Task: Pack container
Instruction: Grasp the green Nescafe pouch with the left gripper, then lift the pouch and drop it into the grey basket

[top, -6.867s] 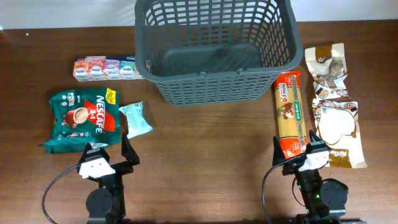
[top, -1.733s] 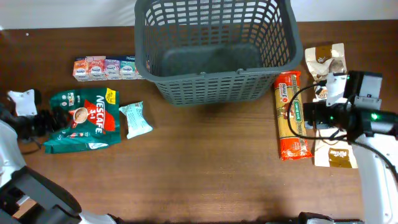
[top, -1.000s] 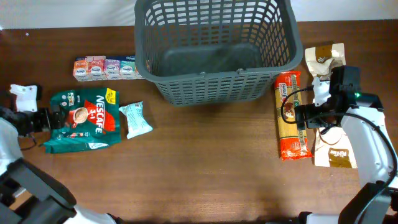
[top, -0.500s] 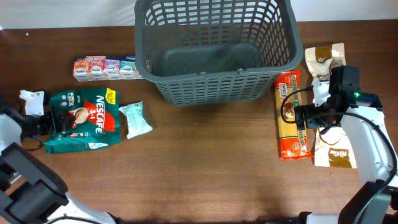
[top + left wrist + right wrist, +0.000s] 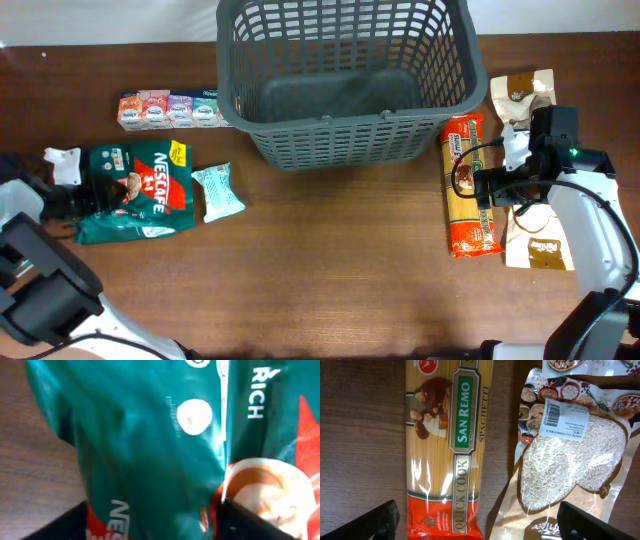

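The container is a large dark grey lattice basket (image 5: 345, 125) at the back centre, with nothing in it. My left gripper (image 5: 82, 195) is open at the left edge of a green Nescafe 3-in-1 bag (image 5: 140, 195). In the left wrist view the bag (image 5: 150, 435) fills the frame and lies between the spread fingers (image 5: 157, 522). My right gripper (image 5: 488, 188) is open and empty, hovering over a San Remo spaghetti pack (image 5: 468, 200) and a rice pouch (image 5: 545, 245). Its wrist view shows the spaghetti (image 5: 447, 445) and the rice pouch (image 5: 570, 455) side by side between the wide fingers (image 5: 485, 520).
A small teal packet (image 5: 217, 192) lies right of the Nescafe bag. A row of small cartons (image 5: 170, 108) stands by the basket's left wall. A brown pouch (image 5: 520, 95) lies at the back right. Bare brown table fills the front centre.
My left gripper has moved left and back, from the front of the Nescafe bag onto its left end. My right arm swung in over the spaghetti and has since held still.
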Controlling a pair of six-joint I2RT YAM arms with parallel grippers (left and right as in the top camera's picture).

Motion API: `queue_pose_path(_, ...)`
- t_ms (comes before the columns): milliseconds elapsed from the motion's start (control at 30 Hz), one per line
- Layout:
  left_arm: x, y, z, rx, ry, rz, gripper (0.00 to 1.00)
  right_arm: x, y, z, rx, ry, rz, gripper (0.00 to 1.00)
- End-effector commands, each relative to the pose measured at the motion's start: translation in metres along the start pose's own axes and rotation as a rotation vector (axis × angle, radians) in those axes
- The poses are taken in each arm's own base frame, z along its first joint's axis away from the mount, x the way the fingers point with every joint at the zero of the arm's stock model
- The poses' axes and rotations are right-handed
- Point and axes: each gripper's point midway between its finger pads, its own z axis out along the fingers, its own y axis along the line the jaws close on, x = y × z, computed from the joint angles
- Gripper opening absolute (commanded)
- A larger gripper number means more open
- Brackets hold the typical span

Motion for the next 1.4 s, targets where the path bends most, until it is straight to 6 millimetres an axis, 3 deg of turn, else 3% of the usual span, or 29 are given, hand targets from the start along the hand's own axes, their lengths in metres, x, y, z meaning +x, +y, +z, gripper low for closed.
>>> queue_pose_path(0, 0.016, -0.008, 0.030, 0.045, 0.070, 0.000, 0.52, -0.008, -0.003, -0.003, -0.003, -0.020, 0.001, 0.99)
queue_pose_path(267, 0.011, -0.023, 0.034, 0.139, 0.031, -0.010, 0.02, -0.008, -0.003, -0.003, -0.003, -0.021, 0.000, 0.99)
queue_pose_path(467, 0.001, -0.021, 0.028, 0.142, 0.007, -0.062, 0.02, -0.008, -0.003, -0.003, -0.003, -0.021, 0.001, 0.99)
queue_pose_path(600, -0.023, -0.021, 0.013, 0.171, -0.049, -0.126, 0.02, -0.008, -0.003, -0.003, -0.003, -0.020, 0.001, 0.99)
queue_pose_path(767, -0.070, -0.024, -0.029, 0.243, -0.157, -0.146, 0.02, -0.008, -0.003, -0.003, -0.003, -0.021, 0.000, 0.99)
queue_pose_path(1067, -0.144, -0.038, -0.123, 0.187, -0.277, -0.049, 0.02, -0.008, -0.003, -0.003, -0.003, -0.021, 0.000, 0.99)
queue_pose_path(1233, -0.170, -0.067, -0.175, 0.171, -0.331, 0.014, 0.02, -0.008, -0.003, -0.003, -0.003, -0.021, 0.000, 0.99)
queue_pose_path(1367, -0.183, -0.105, -0.218, 0.167, -0.367, 0.078, 0.02, -0.008, -0.003, -0.003, -0.003, -0.021, 0.001, 0.99)
